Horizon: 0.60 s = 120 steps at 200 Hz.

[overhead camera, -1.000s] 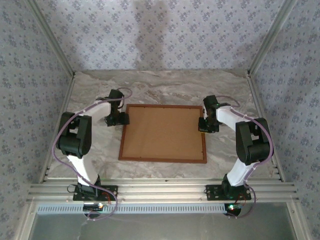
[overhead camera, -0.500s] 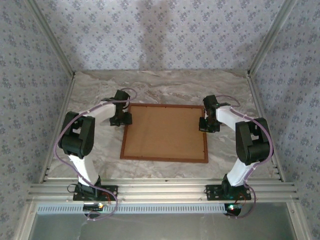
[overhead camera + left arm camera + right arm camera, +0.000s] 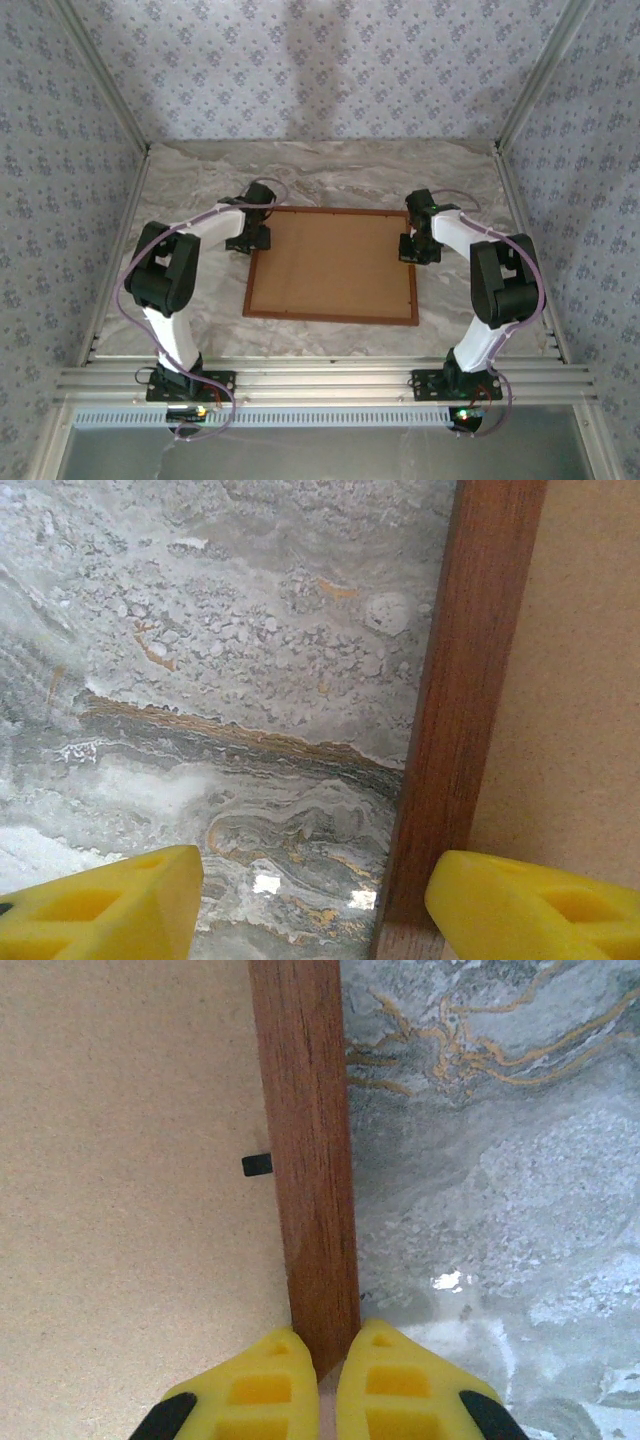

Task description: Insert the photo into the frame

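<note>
The frame (image 3: 330,317) lies flat on the marble table, back side up, with a plain brown backing board (image 3: 335,262) inside it. The photo is hidden. My left gripper (image 3: 250,240) is at the frame's far left corner. In the left wrist view that gripper (image 3: 315,895) is open and straddles the left moulding (image 3: 470,660), one yellow finger over the table, the other over the board. My right gripper (image 3: 415,250) is at the frame's right side. Its yellow fingers (image 3: 270,1390) are shut, tips together over the right moulding (image 3: 305,1140).
A small black tab (image 3: 257,1164) sits at the board's edge beside the right moulding. Patterned walls and metal rails (image 3: 320,382) enclose the marble table (image 3: 330,180). Bare tabletop lies behind and in front of the frame.
My left gripper has moved right, up to the frame's far left corner. The frame has shifted slightly to the right. The right arm has stayed in place.
</note>
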Each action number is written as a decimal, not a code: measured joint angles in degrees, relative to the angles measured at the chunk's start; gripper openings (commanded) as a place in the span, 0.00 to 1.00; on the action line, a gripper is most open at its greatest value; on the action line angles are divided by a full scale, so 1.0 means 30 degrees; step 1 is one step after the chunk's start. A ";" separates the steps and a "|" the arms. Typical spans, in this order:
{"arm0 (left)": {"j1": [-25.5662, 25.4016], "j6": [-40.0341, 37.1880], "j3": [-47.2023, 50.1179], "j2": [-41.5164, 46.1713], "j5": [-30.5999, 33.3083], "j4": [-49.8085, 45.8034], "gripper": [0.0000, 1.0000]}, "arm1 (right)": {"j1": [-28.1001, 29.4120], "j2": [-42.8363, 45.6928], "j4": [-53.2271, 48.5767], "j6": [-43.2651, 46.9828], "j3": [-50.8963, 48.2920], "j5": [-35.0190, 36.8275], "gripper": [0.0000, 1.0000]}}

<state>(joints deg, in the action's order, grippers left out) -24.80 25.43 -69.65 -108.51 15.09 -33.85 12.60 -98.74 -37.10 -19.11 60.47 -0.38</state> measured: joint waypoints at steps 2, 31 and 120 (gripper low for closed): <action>-0.0029 0.0036 -0.0022 -0.0015 0.0080 -0.0015 0.69 | 0.0015 -0.0007 -0.0007 0.0000 0.0007 0.0007 0.05; -0.0430 0.0270 -0.0102 -0.0029 0.0823 -0.0175 0.70 | 0.0058 -0.0022 -0.0058 -0.0015 0.0036 0.0124 0.05; -0.1362 0.0634 -0.1115 -0.0743 0.1472 -0.0925 0.74 | 0.0087 -0.0102 -0.0197 -0.0204 0.0146 0.0437 0.05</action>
<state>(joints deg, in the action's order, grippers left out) -28.88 27.33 -72.99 -110.74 19.51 -36.62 12.86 -99.04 -37.69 -19.73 60.90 0.93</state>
